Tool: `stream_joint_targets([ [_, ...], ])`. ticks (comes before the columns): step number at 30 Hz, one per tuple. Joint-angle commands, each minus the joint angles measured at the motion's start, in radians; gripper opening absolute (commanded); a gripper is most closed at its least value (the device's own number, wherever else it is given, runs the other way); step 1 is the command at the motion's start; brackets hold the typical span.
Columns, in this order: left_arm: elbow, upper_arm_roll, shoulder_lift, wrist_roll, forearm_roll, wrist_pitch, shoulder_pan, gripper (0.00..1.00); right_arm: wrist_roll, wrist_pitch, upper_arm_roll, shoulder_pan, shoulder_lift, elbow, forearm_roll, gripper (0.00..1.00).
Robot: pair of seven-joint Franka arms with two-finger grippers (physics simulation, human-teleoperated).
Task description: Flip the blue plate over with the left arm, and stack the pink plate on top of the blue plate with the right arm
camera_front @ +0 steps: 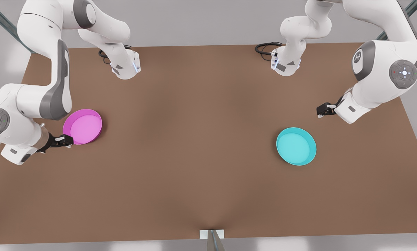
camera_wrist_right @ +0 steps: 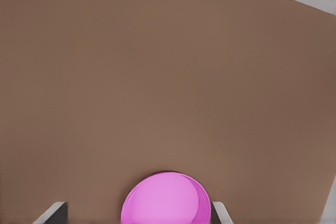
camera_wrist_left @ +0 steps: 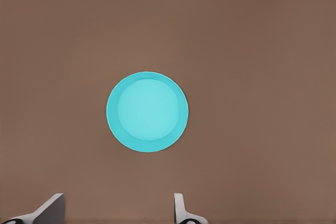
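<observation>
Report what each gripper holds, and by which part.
Nothing is held. The left gripper hangs open, apart from the blue plate. The right gripper is open at the pink plate rim, not clamping it.

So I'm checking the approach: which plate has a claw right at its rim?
The pink plate: the right claw sits at its edge. The blue plate lies apart.

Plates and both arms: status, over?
Left gripper open, off the blue plate. Right gripper open at pink plate rim. Plates apart, upright. Path clear.
</observation>
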Motion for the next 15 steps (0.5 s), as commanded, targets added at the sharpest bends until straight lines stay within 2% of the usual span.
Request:
stream_joint_targets([
  [1,0.000,0.001,0.000,0.000,-0.003,0.000,0.000,1.00,0.000,0.000,0.000,0.002,0.000,0.000,0.000,1.00],
  [2,0.000,-0.001,0.003,0.003,-0.003,0.000,0.001,1.00,0.000,0.000,0.000,-0.001,0.000,0.002,0.000,1.00],
  [4,0.003,-0.001,0.098,0.003,-0.120,0.005,0.063,1.00,0.000,0.002,0.000,0.001,0.000,0.002,0.000,1.00],
  [7,0.005,0.001,0.369,0.072,-0.362,0.118,0.185,1.00,0.000,0.002,0.000,0.001,0.000,0.000,0.000,1.00],
  [11,0.020,-0.007,0.523,0.339,-0.377,0.348,0.279,1.00,0.000,0.002,0.000,0.001,0.001,0.000,0.000,1.00],
  [15,0.017,-0.015,0.610,0.486,-0.396,0.371,0.307,1.00,0.000,0.002,0.000,-0.001,0.001,0.000,0.002,1.00],
])
